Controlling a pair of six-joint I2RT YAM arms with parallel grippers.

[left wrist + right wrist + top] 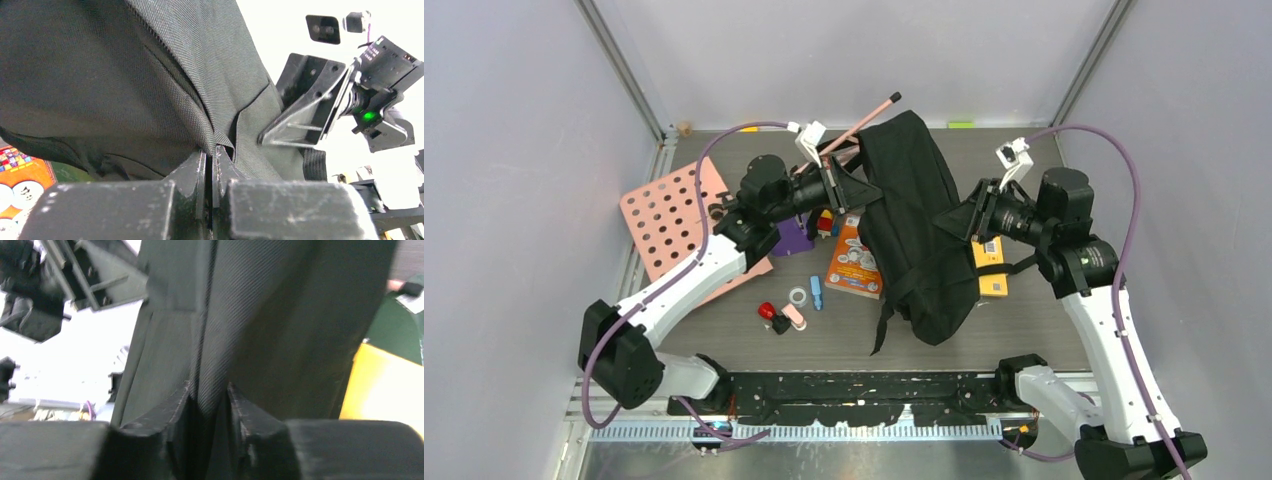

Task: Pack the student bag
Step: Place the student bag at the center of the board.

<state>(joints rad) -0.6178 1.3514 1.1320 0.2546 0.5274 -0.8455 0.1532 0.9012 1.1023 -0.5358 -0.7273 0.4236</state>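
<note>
Bag sits mid-table between my arms. Only the wrist cams show it: left claw pinches a fold of its fabric, right claw is opening. Top view catches the pink tripod.

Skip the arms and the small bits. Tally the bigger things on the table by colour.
Black: 1, student bag
Pink: 2, pegboard and tripod
Orange: 1, booklet
Yellow: 1, box
Purple: 1, purple piece
Green: 1, thing behind the bag
Total: 7
</note>
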